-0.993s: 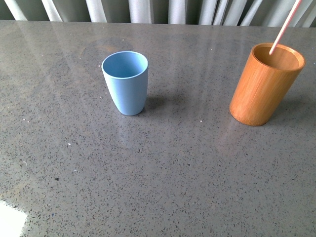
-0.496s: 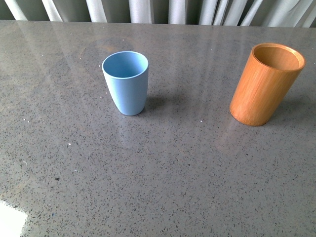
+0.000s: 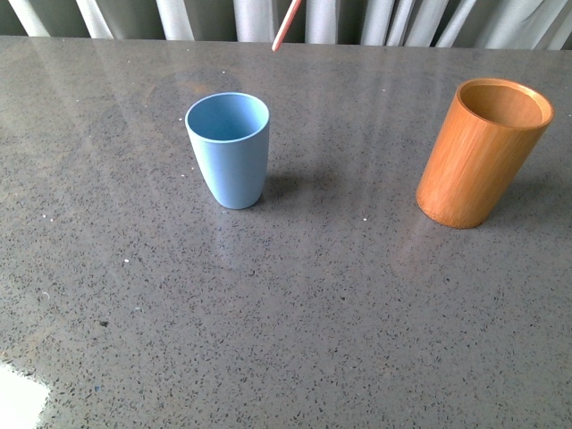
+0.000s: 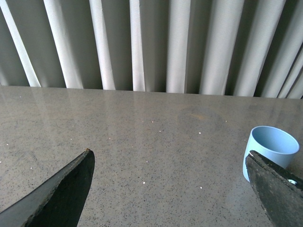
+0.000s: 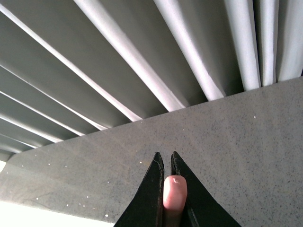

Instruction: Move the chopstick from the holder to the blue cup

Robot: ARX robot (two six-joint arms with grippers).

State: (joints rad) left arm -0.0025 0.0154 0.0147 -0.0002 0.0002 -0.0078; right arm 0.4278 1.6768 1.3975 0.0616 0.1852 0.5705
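The light-blue cup [image 3: 229, 147] stands upright on the grey table, left of centre, with nothing inside. At the right stands the orange-brown holder [image 3: 483, 152], also with nothing in it. Only the lower tip of the pinkish-red chopstick [image 3: 286, 26] shows at the top of the front view, hanging in the air above and behind the blue cup. In the right wrist view my right gripper [image 5: 166, 158] is shut on the chopstick [image 5: 174, 194], whose pink end shows between the black fingers. My left gripper [image 4: 170, 153] is open and holds nothing, with the blue cup [image 4: 271, 149] beside one finger.
Grey speckled tabletop [image 3: 295, 295] spreads all round both cups. Pale pleated curtains [image 4: 151, 42] hang behind the table's far edge. A white patch [image 3: 18, 398] sits at the near left corner.
The chopstick stood in the holder a second ago, was out of view half a second ago, and its tip now hangs above and behind the blue cup.
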